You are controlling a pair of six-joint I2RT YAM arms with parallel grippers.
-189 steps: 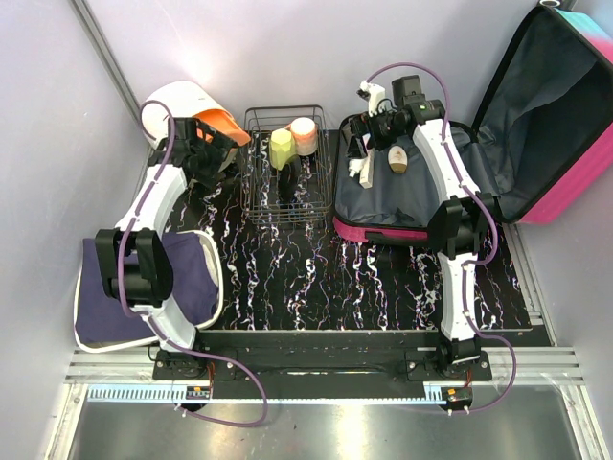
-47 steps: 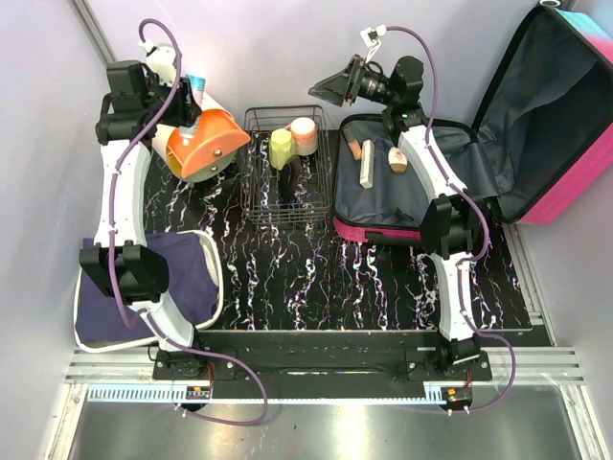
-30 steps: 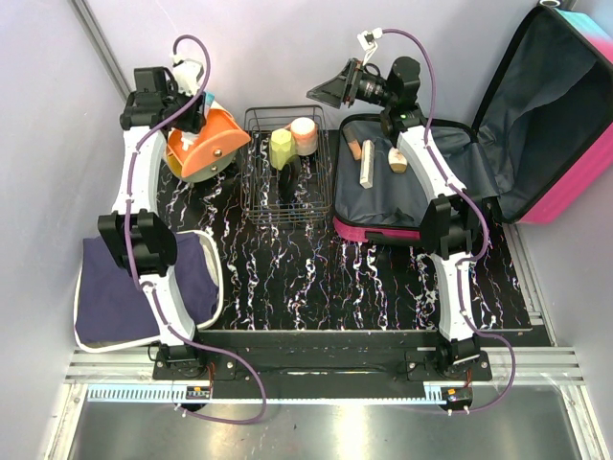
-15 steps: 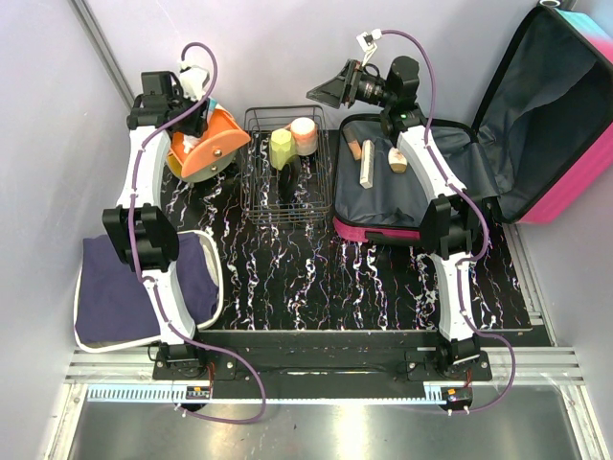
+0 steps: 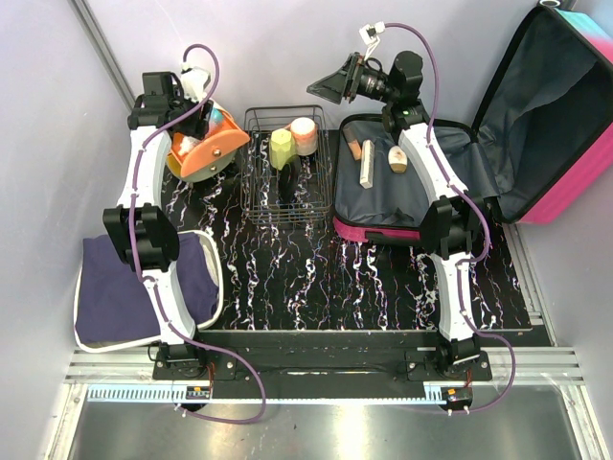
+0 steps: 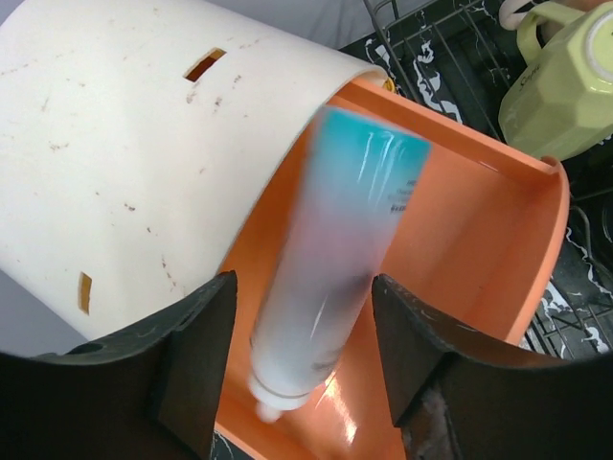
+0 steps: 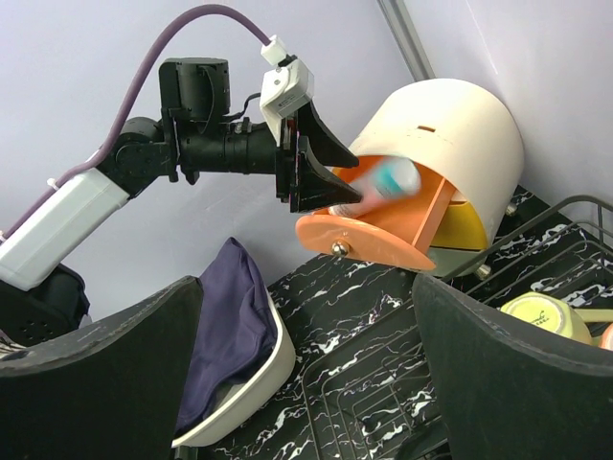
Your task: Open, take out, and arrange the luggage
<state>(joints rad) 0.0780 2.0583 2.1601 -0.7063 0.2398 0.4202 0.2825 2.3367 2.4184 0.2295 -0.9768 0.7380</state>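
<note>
Pink luggage (image 5: 383, 206) lies open at the worktop's (image 5: 364, 278) right rear. Left claw (image 6: 302, 287), fingers apart, hangs over an orange drawer (image 6: 479, 240), a blurred tube (image 6: 335, 249) loose between them. Right claw (image 7: 306, 287) gapes wide, empty.

Wire basket (image 5: 287, 187) at the rear centre of the desk (image 5: 364, 278), two cups (image 5: 281, 149) in it. Left of basket: drawer box (image 5: 182, 101), tube (image 6: 326, 259) over its open drawer. Right of basket: luggage (image 5: 402, 196), lid raised on its far side. Left of basket and nearer: tray (image 5: 218, 287) holding a cloth (image 5: 124, 287).
</note>
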